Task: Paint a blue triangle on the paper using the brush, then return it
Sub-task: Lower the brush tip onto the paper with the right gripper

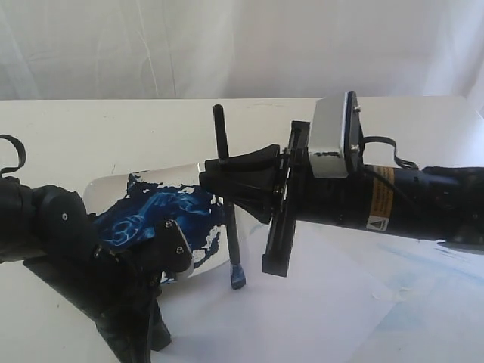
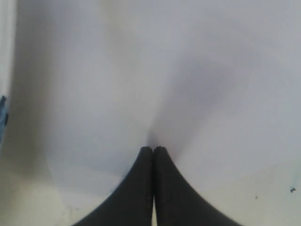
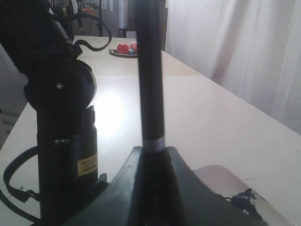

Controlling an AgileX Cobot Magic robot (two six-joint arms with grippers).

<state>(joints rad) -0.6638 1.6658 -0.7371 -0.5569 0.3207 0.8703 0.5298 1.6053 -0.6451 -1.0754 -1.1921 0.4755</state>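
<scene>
Brush (image 1: pixel 231 238) — likely light, stiff, slippery — stands upright, clamped by its handle in the right gripper (image 1: pixel 227 180), a sound hold; left gripper (image 2: pixel 153 154) closed on nothing above the paper (image 2: pixel 117 70).

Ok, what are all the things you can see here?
brush: one, black, blue tip, upright beside the dish
dish: one, white smeared dark blue, behind the left arm
paper: one, white, flat on the table
table: one, cream, under everything
curtain: one, white, behind the table
red round things: two, red, on a far plate
right arm: one, black, jaws shut on the brush
left arm: one, black, jaws shut, over the paper
</scene>
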